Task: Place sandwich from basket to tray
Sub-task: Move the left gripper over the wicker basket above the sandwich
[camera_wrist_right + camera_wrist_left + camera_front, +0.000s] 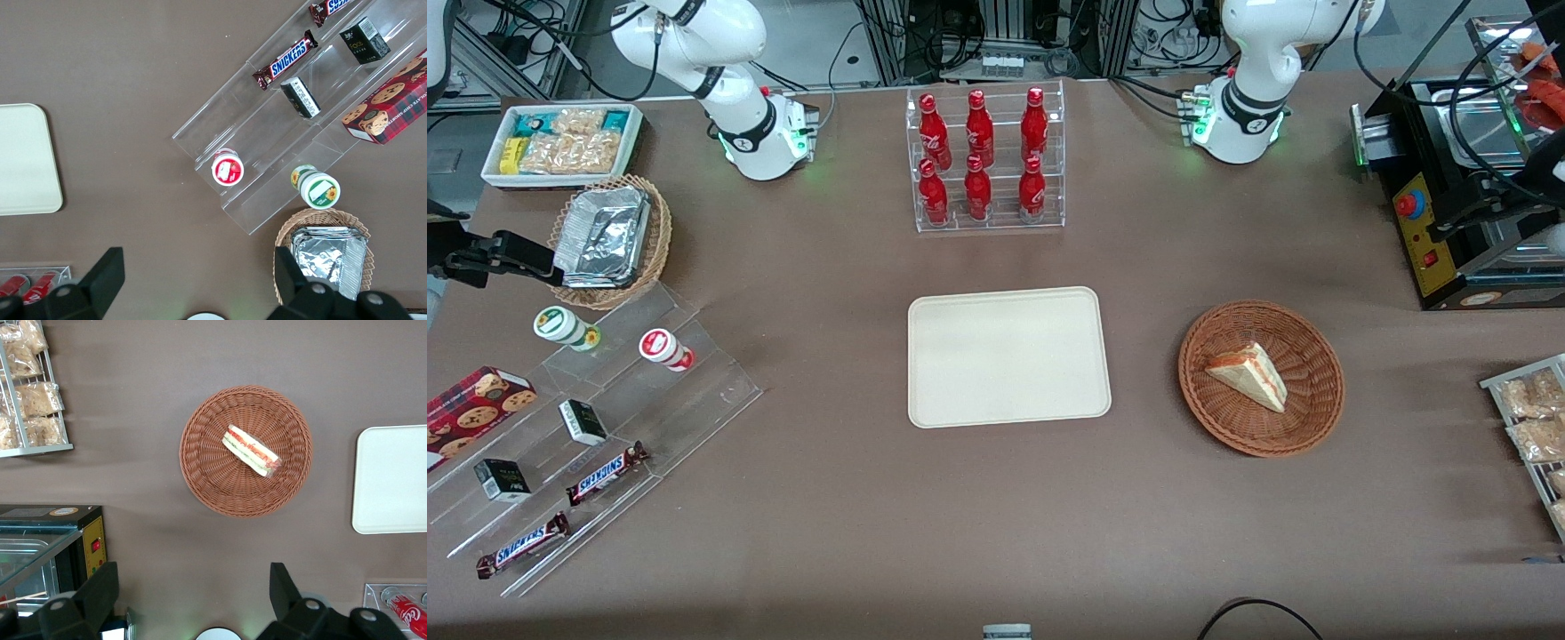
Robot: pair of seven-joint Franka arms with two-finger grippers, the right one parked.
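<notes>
Snack bin point(560, 142) at the parked arm's end of the table, up at the edge farthest from the front camera. Foil-tray basket point(609, 240) just nearer the camera than that. Acrylic step rack point(596, 427) with Snickers bars point(607, 472) toward the camera-side edge, same end. Bottle rack point(987, 160) mid-table, farther from the camera than the tray point(1009, 357). Tray flat at table centre, nothing on it. Basket point(1303, 436) beside the tray toward the working arm's end, apart from it. Sandwich point(1249, 375) lying in the basket, filling edge showing. Gripper point(190, 597) high above the table near the basket, fingers point(283, 590) spread wide, holding nothing.
</notes>
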